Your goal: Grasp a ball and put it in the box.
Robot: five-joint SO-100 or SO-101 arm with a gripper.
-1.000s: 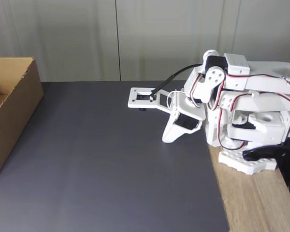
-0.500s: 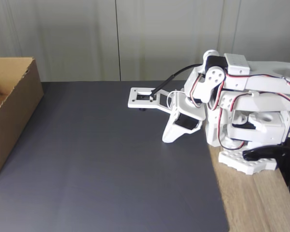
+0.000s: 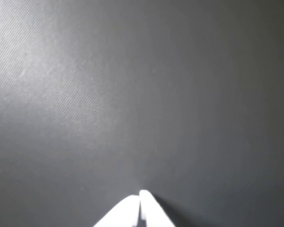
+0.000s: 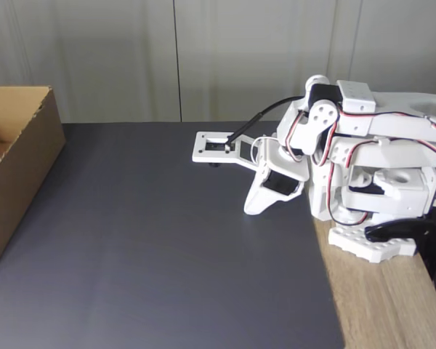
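Wrist view: tool (image 3: 140, 201) tips pressed together, nothing held, low over dark tabletop (image 3: 132, 94) | fixed view: tool (image 4: 254, 207) near right edge | box (image 4: 14, 167) at left edge | ball unseen

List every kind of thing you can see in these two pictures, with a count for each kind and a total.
Cardboard box: 1
Robot arm, its gripper shut: 1
Dark mat: 1
Wooden table: 1
Total: 4
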